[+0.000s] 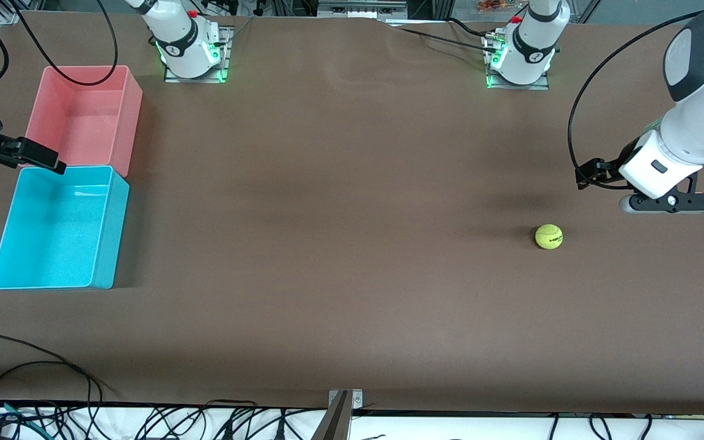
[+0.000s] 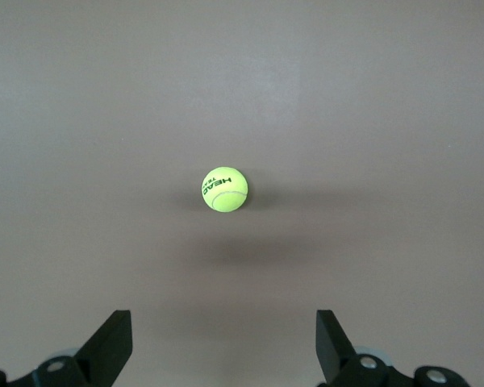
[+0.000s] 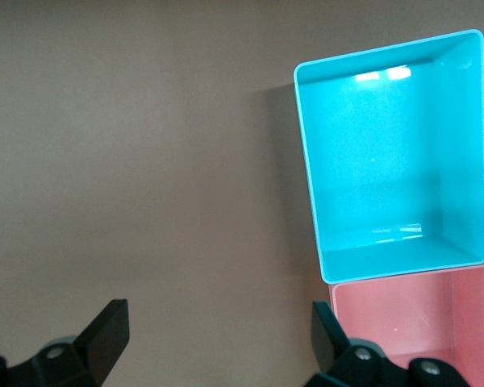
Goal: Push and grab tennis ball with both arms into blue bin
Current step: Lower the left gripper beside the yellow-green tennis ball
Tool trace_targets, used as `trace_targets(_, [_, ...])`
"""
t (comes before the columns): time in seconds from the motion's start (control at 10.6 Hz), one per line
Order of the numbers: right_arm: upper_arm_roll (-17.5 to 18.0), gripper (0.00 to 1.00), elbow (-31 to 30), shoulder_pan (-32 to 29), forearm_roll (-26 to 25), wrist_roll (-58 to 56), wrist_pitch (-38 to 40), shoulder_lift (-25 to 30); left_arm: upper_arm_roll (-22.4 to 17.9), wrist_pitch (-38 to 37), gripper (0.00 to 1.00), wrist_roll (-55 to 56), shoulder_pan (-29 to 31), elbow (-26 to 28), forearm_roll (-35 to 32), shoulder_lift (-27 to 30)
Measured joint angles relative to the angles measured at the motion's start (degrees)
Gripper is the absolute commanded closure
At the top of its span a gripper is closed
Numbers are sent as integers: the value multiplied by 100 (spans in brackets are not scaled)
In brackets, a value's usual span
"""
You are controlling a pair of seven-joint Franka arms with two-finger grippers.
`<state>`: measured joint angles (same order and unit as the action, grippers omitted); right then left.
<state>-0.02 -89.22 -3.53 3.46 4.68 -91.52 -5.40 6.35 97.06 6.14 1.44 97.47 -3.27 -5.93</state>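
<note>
The ball lies on the brown counter, lower right of the front frame. The left gripper hangs over bare counter beside it, fingers wide, empty. The right gripper, also wide and empty, hangs at the frame's left edge, by the blue bin and pink bin.

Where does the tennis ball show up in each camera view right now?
Front view: the tennis ball lies on the brown table toward the left arm's end, apart from the blue bin.
Left wrist view: the ball sits mid-picture, ahead of the open left end effector.
Right wrist view: not in it.
Shared landmark: the brown table, seen in all three views.
</note>
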Motion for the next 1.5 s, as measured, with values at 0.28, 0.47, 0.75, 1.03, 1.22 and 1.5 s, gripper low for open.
trace_targets(0.28, [-1, 0, 0, -1, 1, 0, 5, -15, -45, 337, 0, -5, 127, 266, -3, 4])
trace_targets(0.47, [-3, 0, 0, -4, 1, 0, 5, -17, -181, 793, 0, -8, 164, 591, -4, 4])
trace_targets(0.75, [-9, 0, 0, -13, 1, 3, -1, -18, -355, 1466, 0, -18, 170, 1151, -4, -1])
trace_targets(1.03, [-25, 0, 0, -17, 1, 4, -2, -81, -348, 2166, 0, -18, 169, 1606, -4, -3])
trace_targets(1.22, [-25, 0, 1, -16, 1, 4, -8, -107, -344, 2775, 0, -18, 169, 1998, -4, -15])
trace_targets(1.5, [-25, 0, 3, -17, 1, 11, -10, -107, -342, 3540, 7, -18, 168, 2432, -4, -133])
